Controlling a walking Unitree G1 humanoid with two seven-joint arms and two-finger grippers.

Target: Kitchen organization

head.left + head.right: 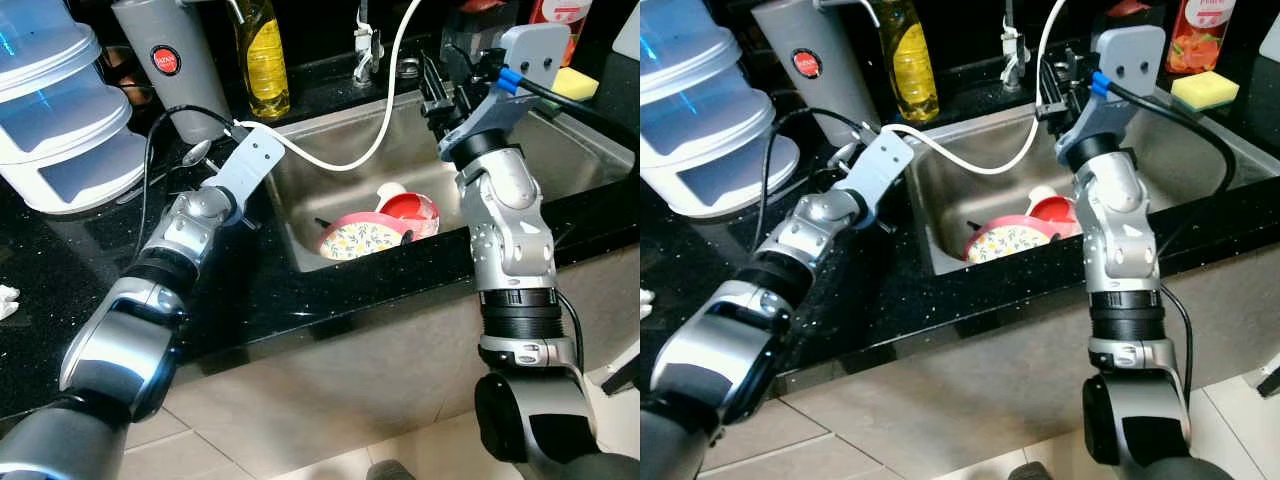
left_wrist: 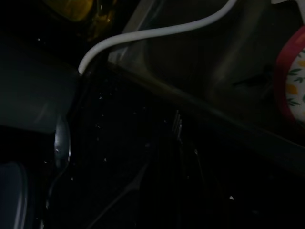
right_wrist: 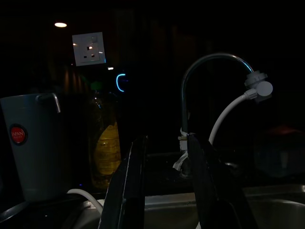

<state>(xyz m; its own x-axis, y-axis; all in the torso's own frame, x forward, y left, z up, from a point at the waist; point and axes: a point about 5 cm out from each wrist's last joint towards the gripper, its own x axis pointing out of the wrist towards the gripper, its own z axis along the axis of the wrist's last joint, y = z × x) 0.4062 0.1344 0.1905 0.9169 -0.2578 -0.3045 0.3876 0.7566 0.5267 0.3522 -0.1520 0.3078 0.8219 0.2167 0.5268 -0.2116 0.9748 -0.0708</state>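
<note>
- Left gripper [image 2: 167,143] low over the black countertop [image 1: 300,300], just left of the sink [image 1: 560,165]; fingers too dark to tell whether spread or closed.
- Spoon [image 1: 196,152] lying on the counter near that gripper, at the foot of the grey jug [image 1: 180,70].
- Right gripper [image 3: 164,186] raised over the sink's back edge, pointing toward the tap [image 3: 209,62]; fingers parted with a gap between them, holding nothing.
- Floral plate [image 1: 362,238] tilted in the sink basin, a red bowl [image 1: 412,210] just behind it, touching.
- White hose [image 1: 350,160] looping from the tap across the basin to the counter.
- Yellow oil bottle [image 1: 264,55] upright behind the sink, beside the jug.
- Stacked clear containers [image 1: 60,110] on the counter at far left.
- Yellow sponge [image 1: 1205,90] on the sink's right rim.
</note>
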